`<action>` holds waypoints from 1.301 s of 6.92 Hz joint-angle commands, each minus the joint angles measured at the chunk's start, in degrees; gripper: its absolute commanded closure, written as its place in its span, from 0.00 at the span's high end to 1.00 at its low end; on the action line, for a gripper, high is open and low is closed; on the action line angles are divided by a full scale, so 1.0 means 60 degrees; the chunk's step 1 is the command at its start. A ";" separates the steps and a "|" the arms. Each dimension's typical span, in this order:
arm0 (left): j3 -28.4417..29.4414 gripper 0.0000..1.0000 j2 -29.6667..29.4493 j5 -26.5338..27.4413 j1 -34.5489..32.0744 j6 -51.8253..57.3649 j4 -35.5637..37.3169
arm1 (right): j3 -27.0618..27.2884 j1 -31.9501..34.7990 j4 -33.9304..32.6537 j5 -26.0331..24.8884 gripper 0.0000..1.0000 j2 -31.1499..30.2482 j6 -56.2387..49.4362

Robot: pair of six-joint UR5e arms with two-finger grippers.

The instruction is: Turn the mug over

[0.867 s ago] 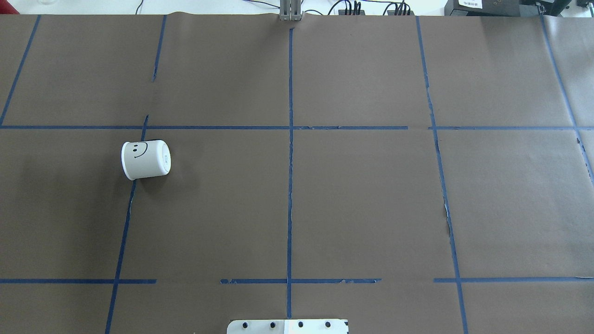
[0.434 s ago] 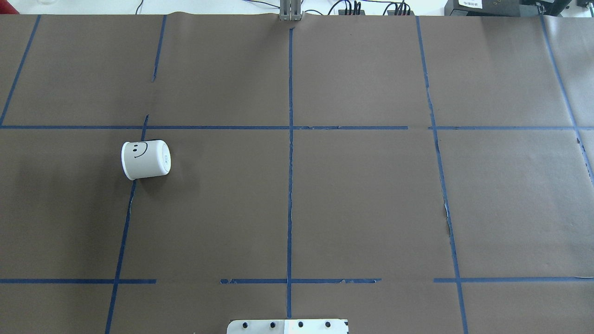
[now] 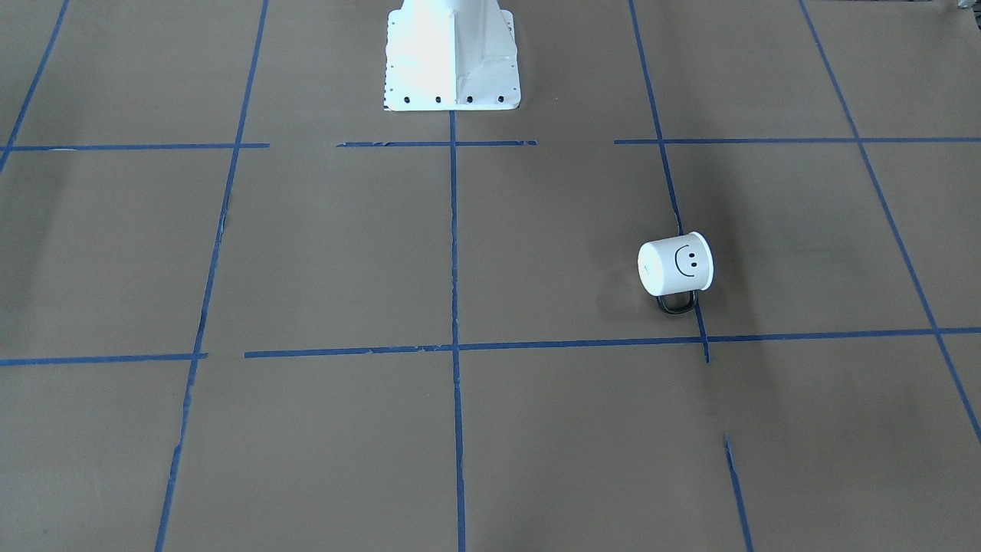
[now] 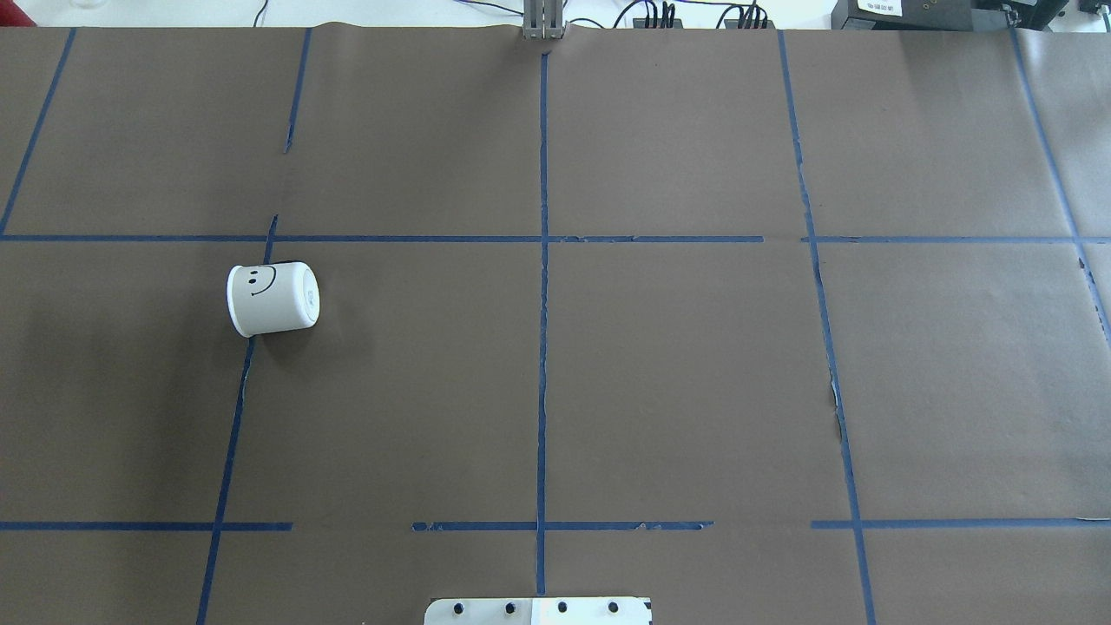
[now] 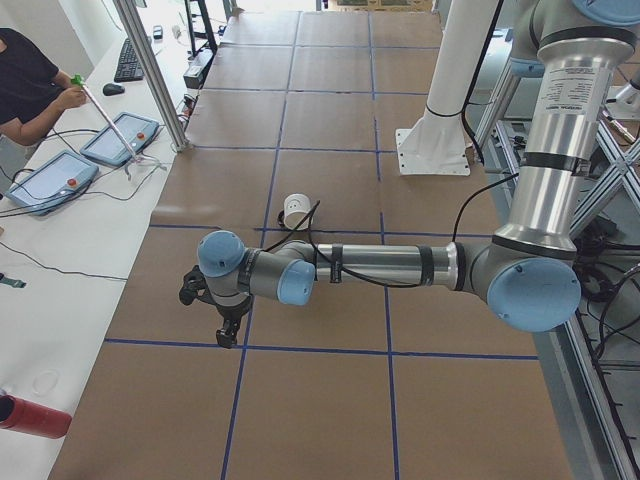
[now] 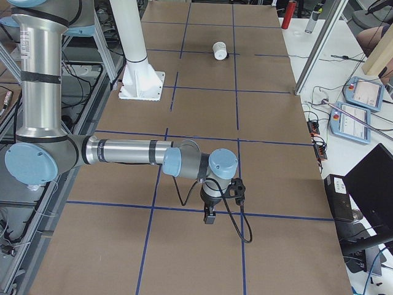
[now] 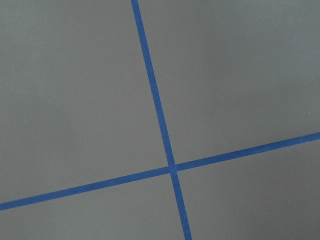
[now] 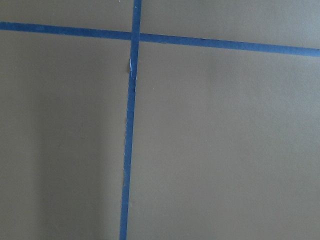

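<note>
The small white mug [image 4: 272,299] with a black smiley face lies on its side on the brown paper, left of the middle. Its base points toward the table's centre. In the front-facing view the mug [image 3: 675,264] has its thin black handle [image 3: 676,303] on the side away from the robot. It also shows in the left view [image 5: 294,212] and the right view [image 6: 220,50]. My left gripper [image 5: 228,335] and right gripper [image 6: 210,216] show only in the side views, far from the mug, and I cannot tell whether they are open or shut. The wrist views show only paper and tape.
Blue tape lines [image 4: 542,347] divide the brown paper into squares. The white robot pedestal [image 3: 452,54] stands at the near table edge. A metal post [image 4: 543,19] and cables are at the far edge. An operator [image 5: 30,85] and teach pendants [image 5: 120,138] are beside the table.
</note>
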 commanded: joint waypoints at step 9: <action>0.0281 1.00 -0.0197 0.3364 0.4794 -1.7941 -1.2757 | 0.0001 0.0000 0.0000 0.0000 1.00 -0.0011 0.0000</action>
